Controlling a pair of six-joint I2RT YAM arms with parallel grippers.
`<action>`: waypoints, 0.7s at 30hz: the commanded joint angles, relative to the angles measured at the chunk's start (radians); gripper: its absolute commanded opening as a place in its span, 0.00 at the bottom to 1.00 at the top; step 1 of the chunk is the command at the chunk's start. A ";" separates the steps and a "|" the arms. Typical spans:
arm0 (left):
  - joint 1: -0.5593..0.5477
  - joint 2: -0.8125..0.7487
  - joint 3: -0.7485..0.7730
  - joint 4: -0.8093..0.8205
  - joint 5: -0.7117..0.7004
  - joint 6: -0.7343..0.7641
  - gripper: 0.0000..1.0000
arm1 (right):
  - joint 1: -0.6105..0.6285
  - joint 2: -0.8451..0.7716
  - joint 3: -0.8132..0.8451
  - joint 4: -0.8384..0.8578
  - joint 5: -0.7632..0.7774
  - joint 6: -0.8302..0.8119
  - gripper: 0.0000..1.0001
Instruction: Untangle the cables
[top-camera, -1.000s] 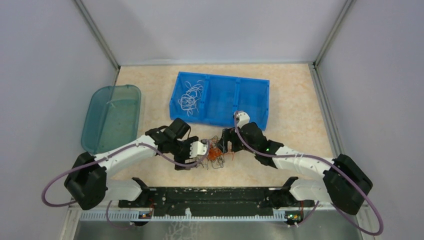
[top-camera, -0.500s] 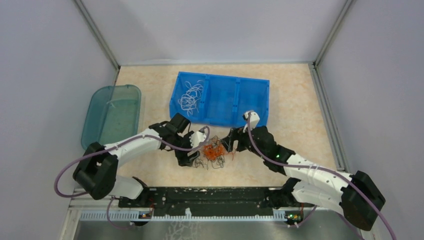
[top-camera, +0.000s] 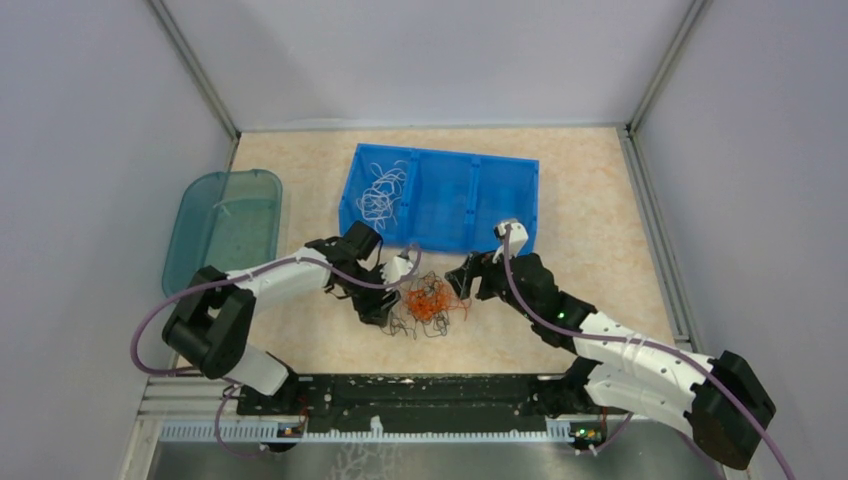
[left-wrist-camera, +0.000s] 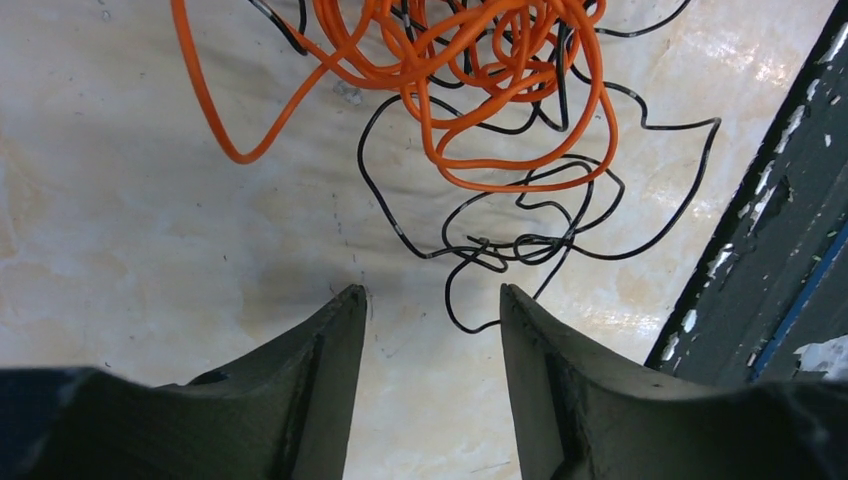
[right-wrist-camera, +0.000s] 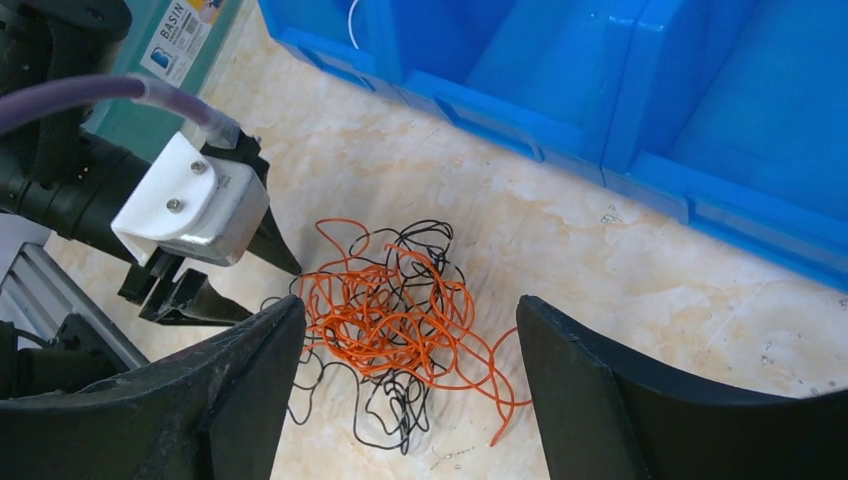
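Note:
A tangle of thin orange and black cables (top-camera: 428, 303) lies on the table between my two grippers. My left gripper (top-camera: 388, 303) is open and empty, with its fingertips just short of the tangle's black loops (left-wrist-camera: 520, 240) and the orange strands (left-wrist-camera: 470, 80) farther ahead. My right gripper (top-camera: 458, 283) is open and empty and is raised beside the tangle (right-wrist-camera: 400, 310), to its right. The left gripper (right-wrist-camera: 275, 295) also shows in the right wrist view. White cables (top-camera: 383, 190) lie in the left compartment of the blue bin (top-camera: 445, 238).
The blue bin with three compartments stands just behind the tangle; its front wall (right-wrist-camera: 640, 120) is close to my right gripper. A teal tub (top-camera: 222, 235) stands at the far left. A black rail (top-camera: 400, 390) runs along the near edge.
The left gripper has lowered slightly, and the right gripper has risen slightly. The tangle now lies looser and more spread on the table.

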 joint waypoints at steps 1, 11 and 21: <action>0.002 -0.022 -0.049 0.043 -0.073 0.040 0.56 | -0.003 -0.029 0.006 0.024 0.030 0.001 0.77; 0.002 -0.062 -0.053 0.115 -0.117 0.036 0.09 | -0.004 -0.041 0.008 0.014 0.035 0.008 0.74; 0.002 -0.209 0.116 -0.022 -0.171 0.179 0.00 | -0.004 -0.062 0.018 0.026 -0.001 0.013 0.75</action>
